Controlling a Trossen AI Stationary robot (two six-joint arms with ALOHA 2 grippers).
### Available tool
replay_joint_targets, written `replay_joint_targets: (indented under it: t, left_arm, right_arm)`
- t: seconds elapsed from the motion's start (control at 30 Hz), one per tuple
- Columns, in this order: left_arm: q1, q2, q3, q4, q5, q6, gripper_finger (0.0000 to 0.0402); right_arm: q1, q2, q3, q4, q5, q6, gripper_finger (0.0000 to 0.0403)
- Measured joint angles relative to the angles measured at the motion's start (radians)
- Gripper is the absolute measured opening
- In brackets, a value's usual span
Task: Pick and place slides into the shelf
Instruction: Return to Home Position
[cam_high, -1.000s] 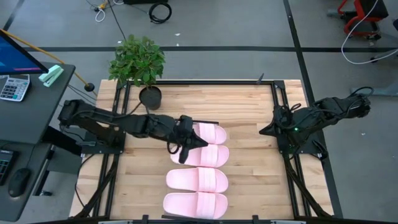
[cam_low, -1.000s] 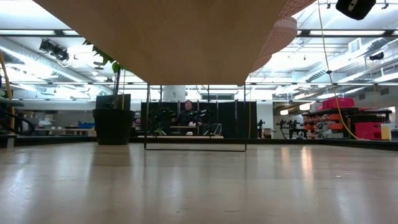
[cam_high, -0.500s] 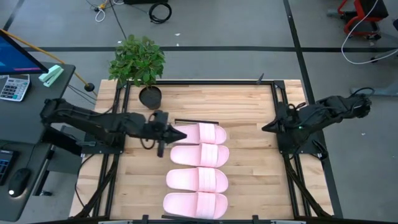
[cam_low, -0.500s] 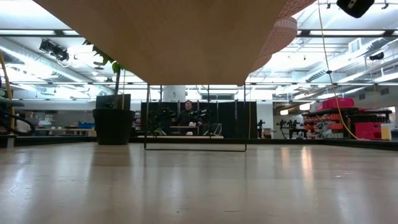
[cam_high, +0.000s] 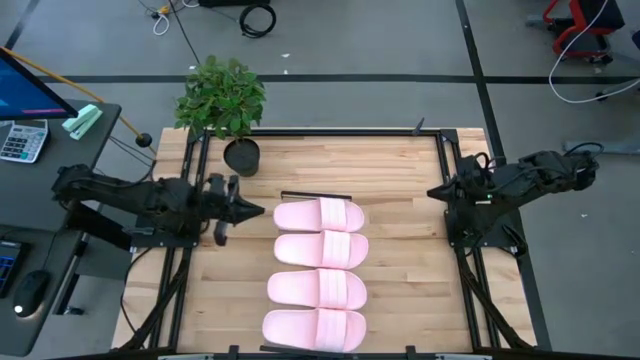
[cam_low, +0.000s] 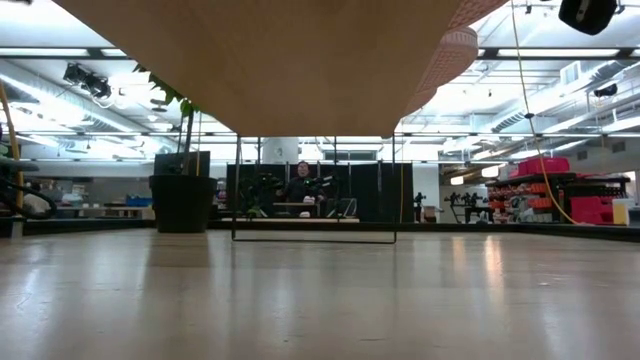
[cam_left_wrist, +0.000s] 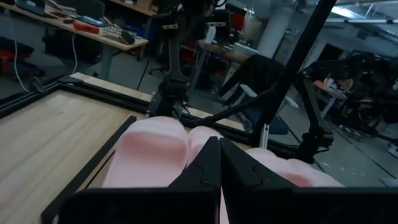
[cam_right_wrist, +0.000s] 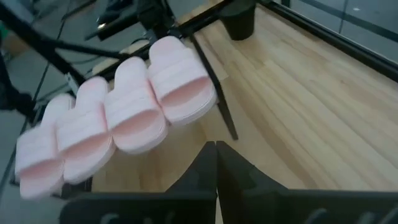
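Matt foam slides (cam_high: 320, 250), smooth wooden table (cam_high: 400, 170)

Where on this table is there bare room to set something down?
Bare wood lies between the slides and the right hand, and along the edge beside the plant pot. The middle is crowded: four slides in a row, the left hand close by.

A leafy green plant (cam_high: 221, 97) in a black pot (cam_high: 241, 156) stands near one corner of the wooden table (cam_high: 400, 240). Beside the table, a dark desk (cam_high: 55, 175) holds a calculator (cam_high: 22, 140) and a small pale green object (cam_high: 82, 121). Black cable (cam_high: 257, 18) lies coiled on the grey floor. Across the room sits a person (cam_low: 302, 182).
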Motion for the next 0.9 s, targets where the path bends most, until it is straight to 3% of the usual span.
replay_joint_targets:
  t: [0.43, 0.9]
  left_arm:
    - [0.0, -0.424, -0.3, 0.009, -0.013, 0.008, 0.0002]
    - [0.058, -0.665, -0.515, 0.011, -0.016, 0.034, 0.0001]
  right_arm:
    - [0.0, 0.0, 0.0, -0.002, 0.101, 0.092, 0.0001]
    - [0.0, 0.0, 0.0, -0.101, 0.171, 0.23, 0.0002]
